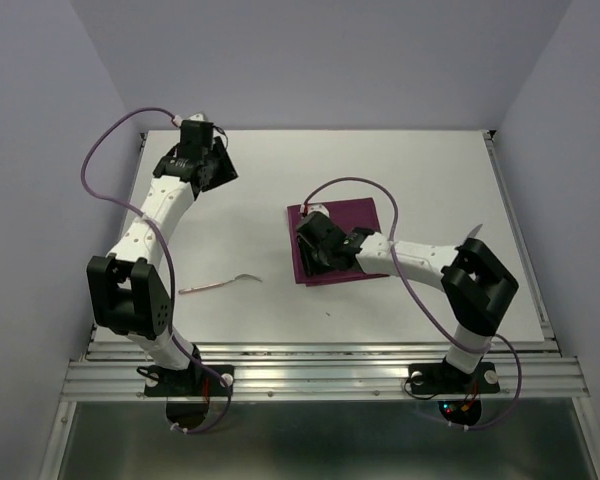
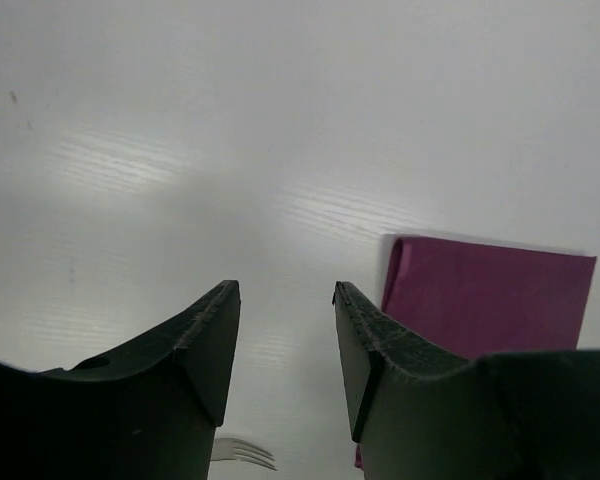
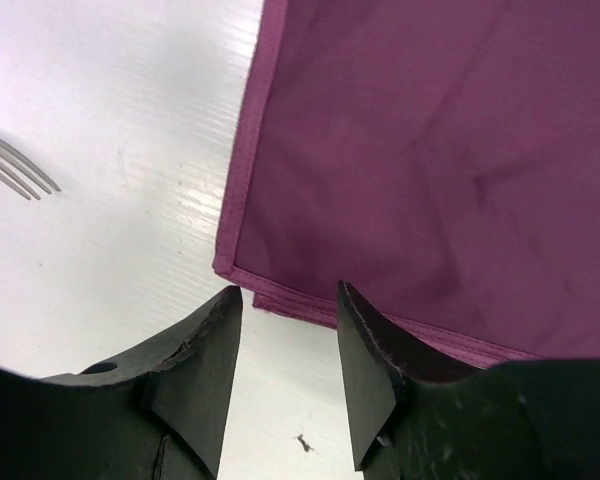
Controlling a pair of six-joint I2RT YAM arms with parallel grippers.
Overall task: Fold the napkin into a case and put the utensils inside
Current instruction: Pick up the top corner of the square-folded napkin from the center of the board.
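Observation:
The burgundy napkin (image 1: 352, 216) lies folded flat as a rectangle right of the table's middle, with layered hems along its near edge (image 3: 280, 303). My right gripper (image 1: 310, 262) hovers over the napkin's near left corner, open, with the napkin's hemmed edge showing between the fingers (image 3: 290, 296). One of the utensils, a fork (image 1: 220, 284) with a pale pinkish handle, lies on the table left of the napkin; its tines (image 3: 16, 166) show in the right wrist view. My left gripper (image 1: 222, 172) is at the far left, open and empty (image 2: 286, 288), apart from the napkin (image 2: 490, 300) and the fork (image 2: 244, 452).
The white table (image 1: 410, 160) is bounded by lavender walls at the back and sides. A metal rail (image 1: 320, 372) runs along the near edge with both arm bases on it. A small dark speck (image 3: 303, 441) lies on the table by the right fingers.

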